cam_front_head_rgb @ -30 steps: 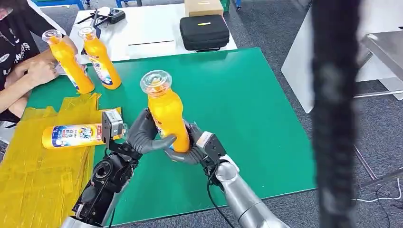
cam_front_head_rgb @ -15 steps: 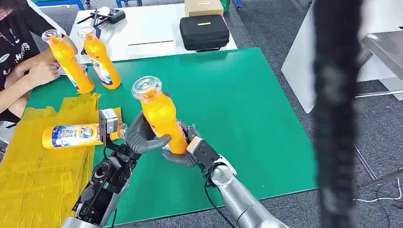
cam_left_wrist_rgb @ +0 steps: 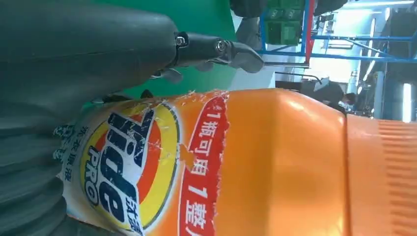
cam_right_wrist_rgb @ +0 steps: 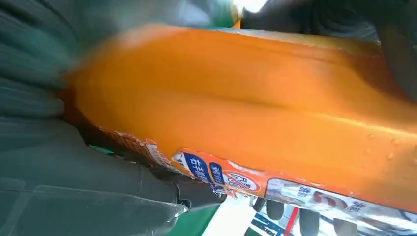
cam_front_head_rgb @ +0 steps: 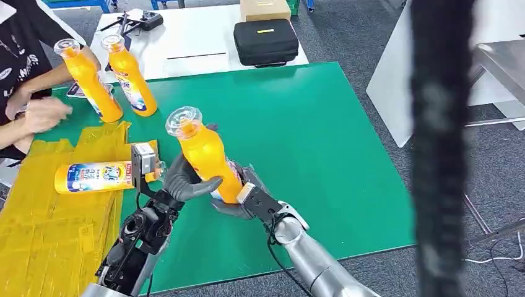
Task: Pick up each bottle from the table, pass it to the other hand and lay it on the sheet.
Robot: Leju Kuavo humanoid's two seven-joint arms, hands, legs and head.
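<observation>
Four orange bottles: one tilted bottle (cam_front_head_rgb: 204, 154) is gripped low on its body between the left hand (cam_front_head_rgb: 186, 180) and the right hand (cam_front_head_rgb: 238, 197), both wrapped around it; one lying bottle (cam_front_head_rgb: 96, 176) rests on the yellow sheet (cam_front_head_rgb: 49, 229) just beyond the left hand, and two standing bottles (cam_front_head_rgb: 108, 77) stand farther off by a person's hand (cam_front_head_rgb: 43, 114). The left wrist view reads "Tide PRO" on the torn label (cam_left_wrist_rgb: 133, 167), which from the head is too small to read.

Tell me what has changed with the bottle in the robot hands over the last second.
The held bottle has shifted left toward the yellow sheet and tilted further, cap leaning left. Both the left robot hand and right robot hand still grip it. The person's hand has moved. The lying bottle and two standing bottles stayed put.
</observation>
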